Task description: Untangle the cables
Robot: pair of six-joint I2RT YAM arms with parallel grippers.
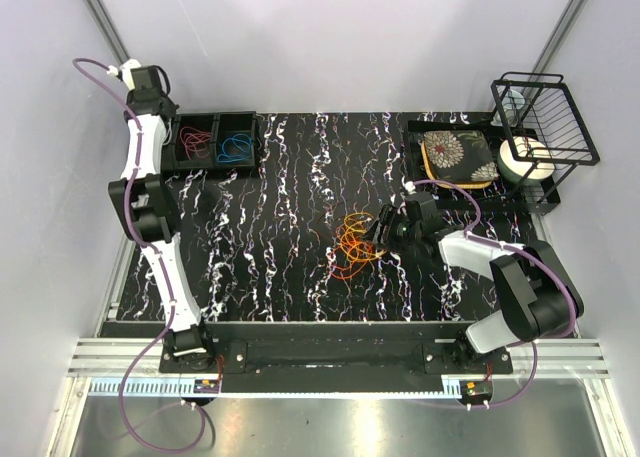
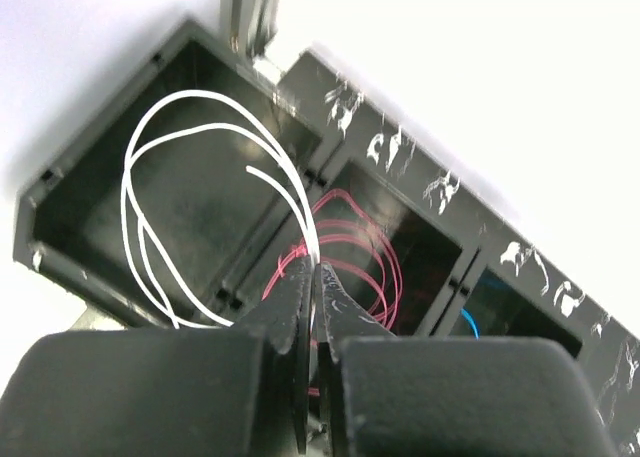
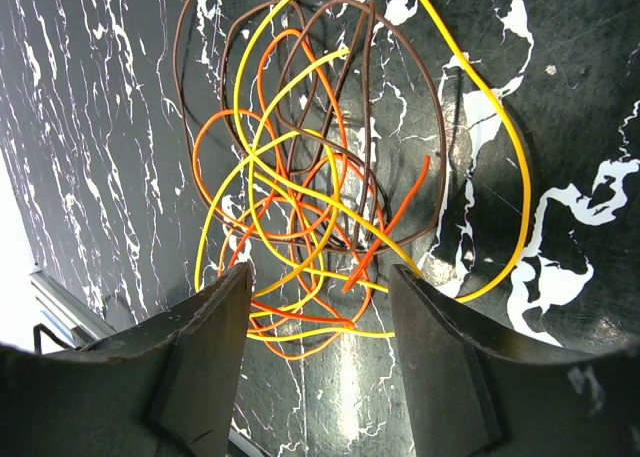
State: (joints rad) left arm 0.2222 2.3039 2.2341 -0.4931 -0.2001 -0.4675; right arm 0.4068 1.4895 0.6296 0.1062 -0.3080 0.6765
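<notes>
Left wrist view: left gripper [image 2: 315,277] pinched tight on thin white wire loop [image 2: 123,192], dangling over black divided plastic tray [image 2: 80,267], likely for sorting | right gripper [image 3: 318,282] gaping, empty, straddling tangled orange, yellow and brown wire cluster [image 3: 300,177] mid-table, poised to pick

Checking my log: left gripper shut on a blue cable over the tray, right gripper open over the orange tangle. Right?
No: the left gripper is shut on a white cable, not blue, as the left wrist view shows. It is over the tray, and the right gripper is open over the orange tangle.
</notes>
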